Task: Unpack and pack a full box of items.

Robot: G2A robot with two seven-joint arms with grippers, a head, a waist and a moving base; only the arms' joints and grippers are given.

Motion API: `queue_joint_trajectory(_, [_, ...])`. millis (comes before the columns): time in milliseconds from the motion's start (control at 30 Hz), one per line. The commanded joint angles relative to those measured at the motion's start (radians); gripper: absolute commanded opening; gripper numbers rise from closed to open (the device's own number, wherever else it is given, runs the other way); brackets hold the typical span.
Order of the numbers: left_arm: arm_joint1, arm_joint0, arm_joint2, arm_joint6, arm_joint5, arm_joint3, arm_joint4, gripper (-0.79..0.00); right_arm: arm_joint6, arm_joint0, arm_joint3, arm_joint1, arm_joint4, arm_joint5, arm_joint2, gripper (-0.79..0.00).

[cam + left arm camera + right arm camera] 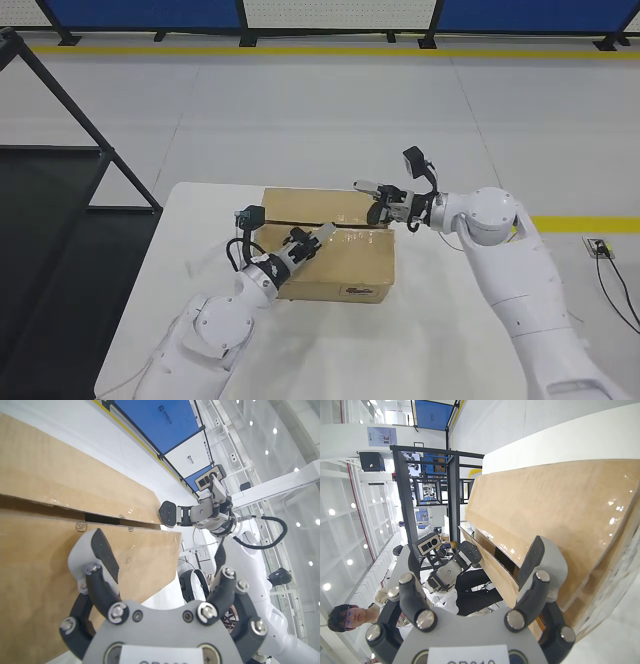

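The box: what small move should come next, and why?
Probably slide one finger of the right gripper into the gap on top of the box and lift: the top is shut but parted, and those open fingers sit at the gap's end.

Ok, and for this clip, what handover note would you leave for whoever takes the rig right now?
Pincers: left pincer open, over the near flap; right pincer open, at the right end of the seam.
Things: box sits on the table, flaps down with a narrow gap showing; contents hidden.
Done: unclear, no items are out.
Left, probably: lift flaps, unpack, repack.
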Motion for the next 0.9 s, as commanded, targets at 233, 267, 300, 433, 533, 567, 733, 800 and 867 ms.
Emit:
queue_joint_trajectory(233, [-0.011, -0.028, 0.027, -0.006, 0.005, 0.034, 0.026, 0.000, -0.019, -0.080, -0.135, 0.020, -0.003, 0.035, 0.021, 0.000])
queue_joint_trajectory(267, [-0.012, -0.029, 0.029, -0.006, 0.004, 0.036, 0.026, 0.000, -0.027, -0.083, -0.140, 0.022, -0.011, 0.041, 0.018, 0.000])
queue_joint_trajectory(300, [-0.013, -0.030, 0.029, -0.005, 0.003, 0.036, 0.025, 0.000, -0.034, -0.085, -0.143, 0.022, -0.015, 0.047, 0.016, 0.000])
queue_joint_trajectory(433, [-0.015, -0.030, 0.022, -0.008, 0.001, 0.036, 0.021, 0.000, -0.072, -0.091, -0.150, 0.025, 0.004, 0.040, 0.024, 0.000])
queue_joint_trajectory(533, [-0.016, -0.032, 0.020, -0.015, 0.002, 0.046, 0.030, 0.000, -0.086, -0.100, -0.166, 0.028, 0.037, 0.006, 0.038, 0.000])
queue_joint_trajectory(567, [-0.017, -0.033, 0.020, -0.015, 0.001, 0.048, 0.030, 0.000, -0.088, -0.101, -0.172, 0.029, 0.040, 0.007, 0.040, 0.000])
queue_joint_trajectory(733, [-0.020, -0.036, 0.019, -0.017, 0.002, 0.051, 0.026, 0.000, -0.076, -0.101, -0.184, 0.032, 0.044, 0.022, 0.028, 0.000])
queue_joint_trajectory(800, [-0.022, -0.037, 0.018, -0.017, -0.001, 0.050, 0.025, 0.000, -0.068, -0.097, -0.175, 0.033, 0.038, 0.035, 0.017, 0.000])
queue_joint_trajectory(867, [-0.023, -0.037, 0.015, -0.017, -0.002, 0.049, 0.022, 0.000, -0.054, -0.091, -0.162, 0.033, 0.034, 0.047, 0.004, 0.000])
